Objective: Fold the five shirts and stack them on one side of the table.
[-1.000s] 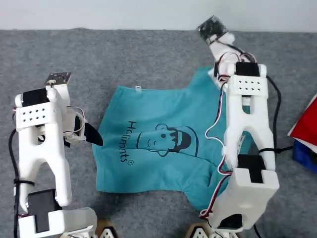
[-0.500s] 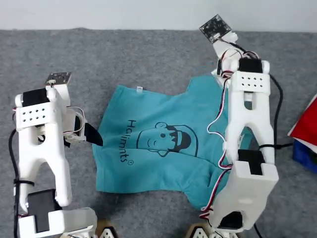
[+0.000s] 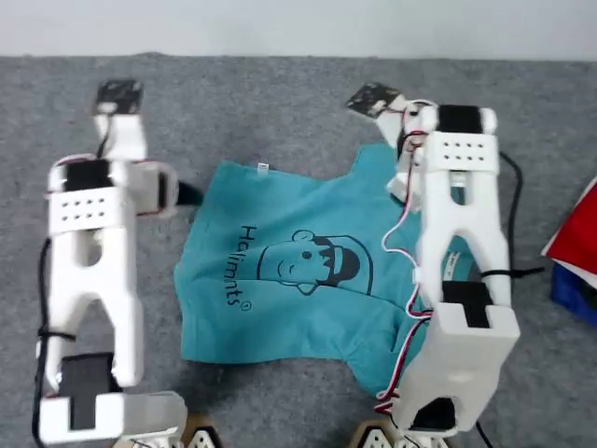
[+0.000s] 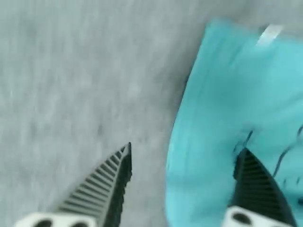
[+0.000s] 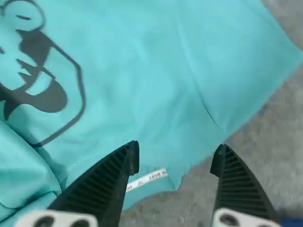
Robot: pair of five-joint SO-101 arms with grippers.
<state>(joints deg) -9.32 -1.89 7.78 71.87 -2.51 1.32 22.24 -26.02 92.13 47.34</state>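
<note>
Flat near the middle of the grey carpet-covered table (image 3: 280, 103), a teal cotton T-shirt with a dark cartoon print (image 3: 280, 322) — left gripper (image 4: 182, 163) spread wide and empty astride its side nearest the table's left edge, right gripper (image 5: 175, 161) likewise spread, empty, over its far-right edge.

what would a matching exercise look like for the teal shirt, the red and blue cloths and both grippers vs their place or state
1 teal printed t-shirt
2 red and blue cloths
3 left gripper
4 right gripper

A open, straddling the shirt's edge
B beyond the right arm
C spread out, print up
D open, over shirt fabric near a white label

Pairs: 1-C, 2-B, 3-A, 4-D
</note>
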